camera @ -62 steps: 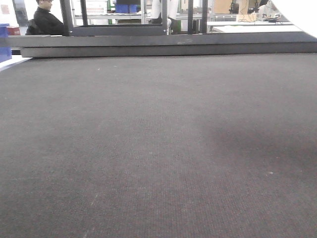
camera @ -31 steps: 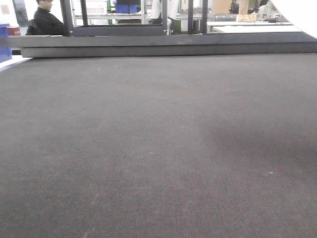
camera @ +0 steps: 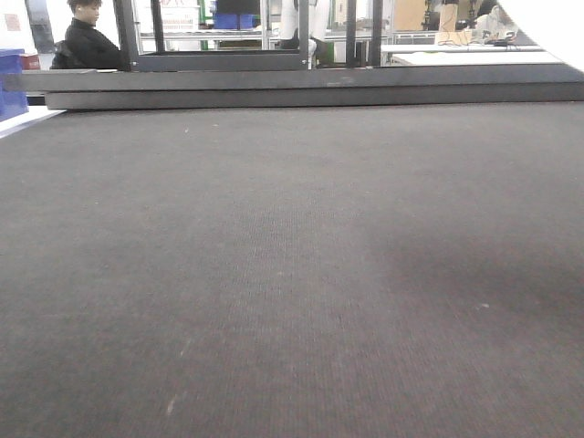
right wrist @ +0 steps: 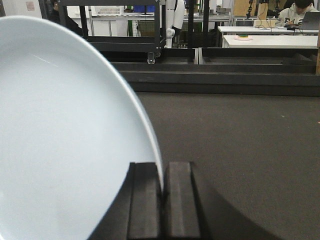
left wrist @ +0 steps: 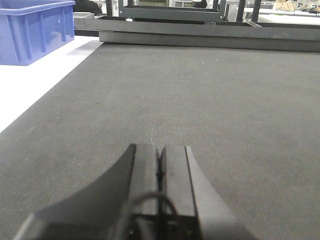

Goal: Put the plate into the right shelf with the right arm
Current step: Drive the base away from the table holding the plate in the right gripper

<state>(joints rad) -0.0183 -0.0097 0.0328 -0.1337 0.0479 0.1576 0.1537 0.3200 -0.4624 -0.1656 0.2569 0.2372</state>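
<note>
**Exterior front-facing view.** A dark grey, carpet-textured worktop (camera: 274, 274) fills the frame from 3 o'clock round to 9 o'clock. A low dark rail (camera: 310, 89) runs along its far edge. Behind the rail at 12 o'clock stands a dark metal rack (camera: 219, 59). A seated person in black (camera: 88, 38) is at 11 o'clock, and a blue crate (camera: 11, 87) touches the frame edge at 10 o'clock. A white curved surface (camera: 552, 27) cuts across the corner at 1 o'clock; this view does not show what it belongs to. Neither arm appears here.

**Left wrist-mounted view.** The left fingers (left wrist: 145, 170) rise from 6 o'clock, pressed flat against each other with only a thin seam between them and nothing gripped. They are low over the worktop; whether they touch it cannot be told. The blue crate stands at 10 o'clock on a white surface (left wrist: 35, 85) that borders the worktop. The rail and rack cross the frame at 12 o'clock.

**Right wrist-mounted view.** The right fingers (right wrist: 144, 195) sit at 6 o'clock, pinched onto the rim of a white plate (right wrist: 65, 140). The plate stands on edge, its rim caught in the slit between the fingers. Its face covers the frame from 7 o'clock up to 11 o'clock. The plate is in the air, clear of the rack seen beyond it at 12 o'clock. A white table (right wrist: 270, 41) lies at 1 o'clock, with a person at a laptop (right wrist: 299, 7) behind it.
</note>
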